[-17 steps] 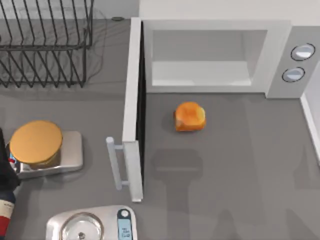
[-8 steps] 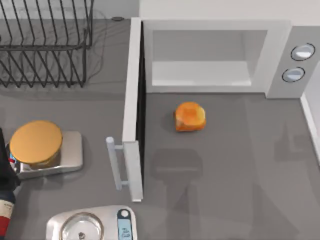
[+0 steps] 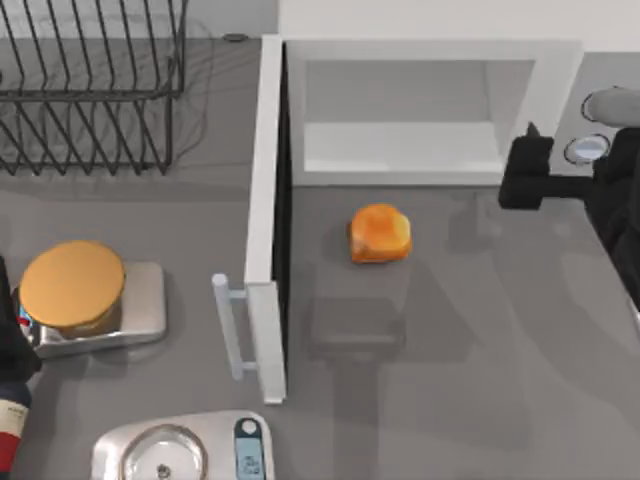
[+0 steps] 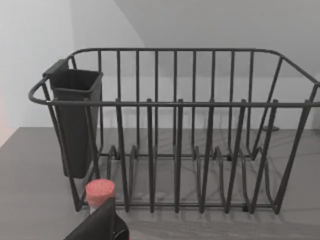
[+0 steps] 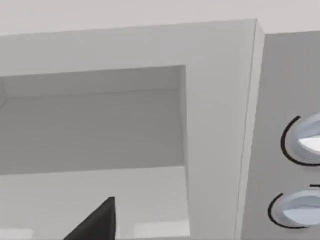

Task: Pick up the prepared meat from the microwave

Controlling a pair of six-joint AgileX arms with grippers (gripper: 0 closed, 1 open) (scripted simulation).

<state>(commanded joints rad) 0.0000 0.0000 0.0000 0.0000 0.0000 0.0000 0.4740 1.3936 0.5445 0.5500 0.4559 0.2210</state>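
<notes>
The right gripper (image 3: 520,180) has come in from the right edge and now hangs before the microwave (image 3: 430,50) by its buttons; whether its fingers are spread I cannot tell. The prepared meat (image 3: 380,234) lies on the bench (image 3: 480,350) just outside the open cavity, beside the swung-out door (image 3: 266,220). The left arm sits parked at the left edge.

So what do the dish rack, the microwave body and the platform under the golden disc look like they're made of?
Dish rack: thin dark wire, probably coated metal, matte.
Microwave body: smooth white shell, plastic or painted metal; its flat look leaves that open.
Platform under the golden disc: pale silvery slab with soft sheen, seemingly brushed metal.
</notes>
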